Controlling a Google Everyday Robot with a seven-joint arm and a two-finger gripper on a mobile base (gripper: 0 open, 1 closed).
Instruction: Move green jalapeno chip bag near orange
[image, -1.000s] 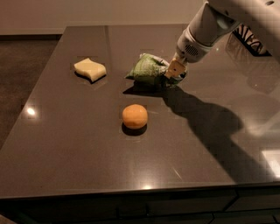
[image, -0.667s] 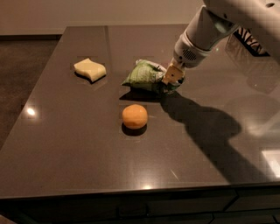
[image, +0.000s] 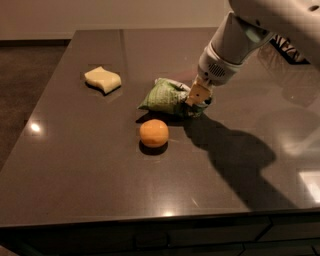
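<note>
The green jalapeno chip bag (image: 167, 97) is crinkly light-green and white and lies in the middle of the dark table, just behind and to the right of the orange (image: 153, 132). The orange is round and smooth and sits on the table a short gap in front of the bag. My gripper (image: 196, 100) comes down from the upper right on a white arm and is opening at the bag's right end. The bag's right end is hidden behind the fingers.
A pale yellow wavy block (image: 102, 79) lies at the back left of the dark table (image: 100, 175). A striped object (image: 287, 47) sits at the far right behind my arm. The table's front edge runs along the bottom.
My gripper has moved toward the front left with the chip bag, bringing the bag closer to the orange. The orange and the yellow block have not moved.
</note>
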